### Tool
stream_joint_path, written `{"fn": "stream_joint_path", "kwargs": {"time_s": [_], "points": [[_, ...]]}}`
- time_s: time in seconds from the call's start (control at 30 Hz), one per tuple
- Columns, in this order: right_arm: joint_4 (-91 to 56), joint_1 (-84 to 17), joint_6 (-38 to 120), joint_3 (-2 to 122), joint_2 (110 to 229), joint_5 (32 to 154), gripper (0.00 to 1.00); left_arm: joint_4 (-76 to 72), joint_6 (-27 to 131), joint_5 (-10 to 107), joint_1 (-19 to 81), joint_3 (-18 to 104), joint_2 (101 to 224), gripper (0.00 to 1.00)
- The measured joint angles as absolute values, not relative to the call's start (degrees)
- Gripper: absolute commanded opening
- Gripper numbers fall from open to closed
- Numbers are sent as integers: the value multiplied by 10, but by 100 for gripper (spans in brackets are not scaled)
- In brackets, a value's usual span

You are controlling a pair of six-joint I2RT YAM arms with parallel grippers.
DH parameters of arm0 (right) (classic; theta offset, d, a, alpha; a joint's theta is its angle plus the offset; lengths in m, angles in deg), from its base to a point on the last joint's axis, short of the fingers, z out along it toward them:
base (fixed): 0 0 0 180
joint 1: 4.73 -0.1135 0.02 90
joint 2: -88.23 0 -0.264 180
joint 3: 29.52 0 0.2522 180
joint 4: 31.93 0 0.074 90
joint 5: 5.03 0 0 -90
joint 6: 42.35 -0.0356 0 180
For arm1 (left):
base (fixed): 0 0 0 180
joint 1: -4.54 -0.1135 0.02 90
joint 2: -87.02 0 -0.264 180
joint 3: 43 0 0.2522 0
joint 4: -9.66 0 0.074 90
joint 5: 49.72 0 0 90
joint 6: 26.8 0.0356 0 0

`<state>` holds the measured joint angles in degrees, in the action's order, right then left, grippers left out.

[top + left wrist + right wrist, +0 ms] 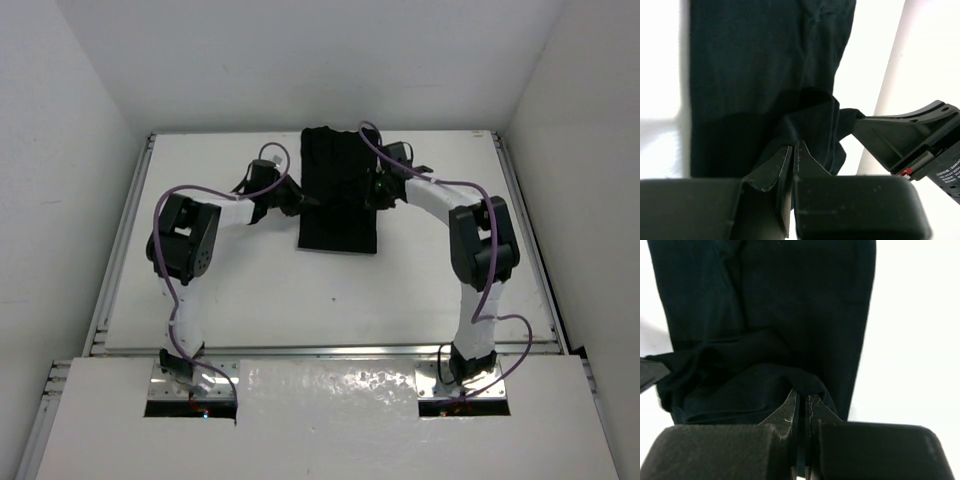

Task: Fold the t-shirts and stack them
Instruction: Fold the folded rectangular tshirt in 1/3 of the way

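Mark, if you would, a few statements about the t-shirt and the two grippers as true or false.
1. The left gripper is shut on a fold of the t-shirt. True.
2. The right gripper hangs open, touching nothing. False: it is shut on the t-shirt too.
3. The t-shirt lies as a long narrow strip on the white table. True.
4. A red shirt lies beside it. False: only the one black t-shirt shows.

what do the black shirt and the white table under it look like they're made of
The t-shirt looks like soft, matte knit cloth, perhaps cotton: it bunches into limp folds where the left gripper pinches it. The table looks like a hard, smooth white board, laminate or painted, I can't tell which: flat, with no grain.
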<state>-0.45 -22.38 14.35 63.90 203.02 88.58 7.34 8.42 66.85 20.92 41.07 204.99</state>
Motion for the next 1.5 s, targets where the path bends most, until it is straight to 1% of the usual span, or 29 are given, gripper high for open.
{"fn": "stream_joint_path", "kwargs": {"time_s": [0.07,0.13,0.17,0.2,0.23,0.3,0.33,0.4,0.43,0.5,0.57,0.6,0.67,0.7,0.77,0.8,0.87,0.9,0.93,0.97,1.03,1.13,1.23,1.37,1.5], "points": [[13,-222,145,667,2043,883,0,77,77,675,209,426,2062,0],[22,-219,147,709,2069,879,4,83,71,678,208,444,2079,3],[22,-216,148,725,2082,878,18,85,69,678,207,449,2087,6],[26,-214,148,739,2094,878,33,86,66,676,206,451,2092,6],[31,-210,148,755,2109,876,44,86,63,673,204,452,2098,7],[51,-203,154,791,2140,874,51,82,56,667,201,452,2104,7],[62,-200,155,812,2155,875,61,79,54,660,199,452,2105,8],[95,-193,158,862,2186,875,65,73,53,642,197,452,2103,13],[118,-190,158,902,2205,875,66,68,53,629,195,452,2100,19],[141,-184,158,976,2236,873,66,58,57,607,194,452,2093,20],[147,-182,162,1006,2238,874,66,44,66,587,193,459,2083,20],[146,-181,163,1007,2228,873,66,36,73,578,193,466,2077,20],[124,-180,167,962,2189,879,65,29,87,565,192,476,2066,20],[107,-181,170,919,2157,884,60,28,94,559,192,476,2057,20],[64,-185,174,814,2087,903,53,28,108,557,191,470,2034,19],[53,-189,175,765,2052,915,41,34,115,560,191,457,2018,14],[16,-197,177,688,2005,941,24,54,124,579,194,412,1978,12],[8,-198,177,668,1994,947,14,62,130,591,196,385,1955,10],[-6,-203,179,633,1977,964,9,64,134,600,199,370,1943,8],[-27,-207,178,603,1967,984,6,59,144,609,206,360,1934,1],[-51,-211,176,571,1964,1011,0,58,155,628,232,355,1933,0],[-73,-210,166,558,1976,1046,0,75,161,677,265,365,1964,0],[-95,-210,161,571,2001,1062,0,80,164,716,280,403,2032,0],[-87,-206,157,633,2061,1064,0,56,166,739,262,457,2117,0],[-74,-203,157,696,2117,1059,0,26,166,759,238,510,2165,0]]}}
